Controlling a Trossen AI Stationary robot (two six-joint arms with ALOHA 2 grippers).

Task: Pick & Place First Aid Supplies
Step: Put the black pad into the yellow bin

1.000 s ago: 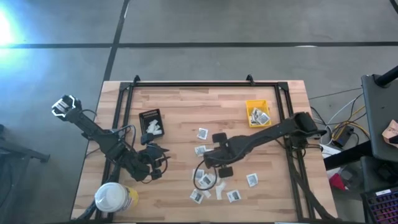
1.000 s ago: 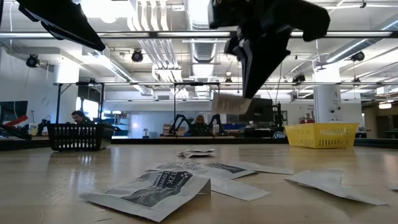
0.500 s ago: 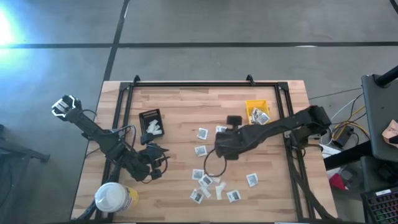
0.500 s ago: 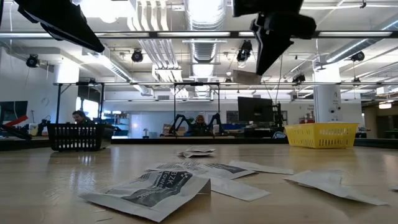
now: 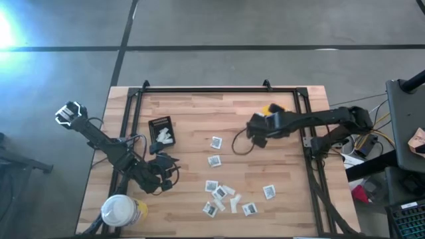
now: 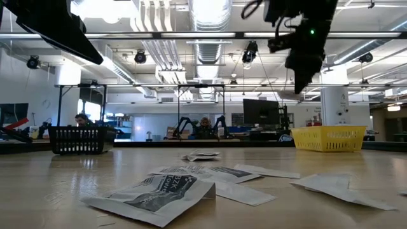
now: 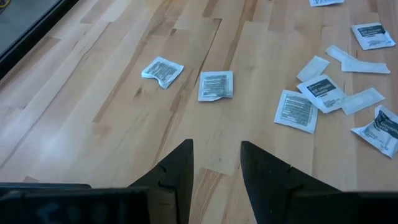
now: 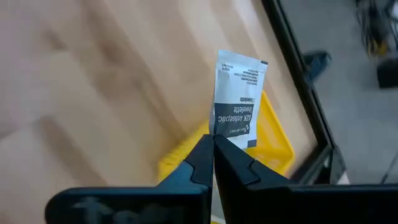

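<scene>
My right gripper (image 5: 257, 133) is up in the air beside the yellow bin (image 5: 272, 109) and is shut on one white packet with dark print (image 8: 237, 99). In its wrist view the bin (image 8: 273, 144) lies beneath the packet. In the low view this gripper (image 6: 304, 71) points down, high above the table. Several more white packets (image 5: 220, 193) lie flat on the table's near middle, and two lie farther back (image 5: 216, 142). My left gripper (image 7: 216, 167) is open and empty, high over the table's left part (image 5: 166, 174). My right gripper pinches the packet by one edge (image 8: 219, 129) between its two fingertips. The rest of the packet sticks out beyond the fingertips. The packet is lifted clear of the table and hangs over the yellow bin's edge.
A black tray (image 5: 161, 128) with white packets stands at the back left. A round white-lidded yellow tub (image 5: 123, 211) stands at the near left corner. A dark frame (image 5: 219, 89) runs around the tabletop. A cable loops below the right wrist (image 5: 240, 143).
My right gripper has risen from the cluster of packets at the table's near middle. It has gone toward the far right, to the yellow bin, turning as it went and keeping hold of the packet. The left arm has kept still.
</scene>
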